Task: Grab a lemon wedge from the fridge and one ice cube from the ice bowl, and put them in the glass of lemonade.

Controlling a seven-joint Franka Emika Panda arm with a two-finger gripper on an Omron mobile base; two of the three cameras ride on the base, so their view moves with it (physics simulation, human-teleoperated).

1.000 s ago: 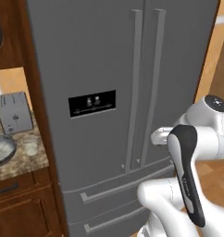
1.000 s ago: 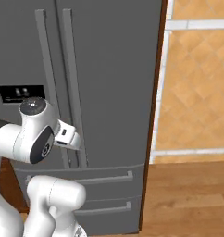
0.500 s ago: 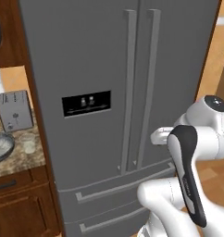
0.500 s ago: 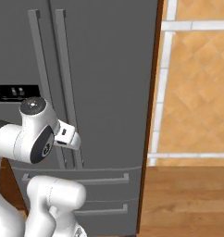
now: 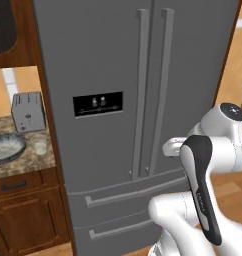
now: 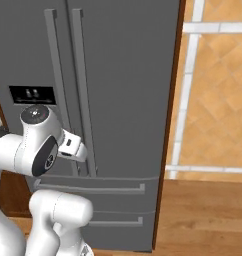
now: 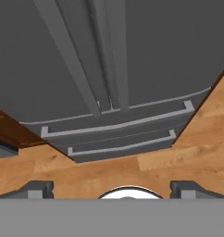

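fridge [image 5: 138, 100] doors shut; claw [image 7: 112, 189] spread wide, empty, touching nothing, facing lower drawers [image 7: 118, 134].

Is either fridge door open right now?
No, both doors of the fridge sit flush and shut, their long handles side by side at the middle.

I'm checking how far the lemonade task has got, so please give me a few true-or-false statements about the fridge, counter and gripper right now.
1. Both upper doors of the fridge are shut. True.
2. The gripper is clamped on a door handle. False: it is open, holds nothing, and is short of the fridge.
3. The ice bowl sits on the counter left of the fridge. True.
4. The toaster stands inside the ice bowl. False: it stands behind it.
5. A lower drawer is pulled out. False: both are closed.
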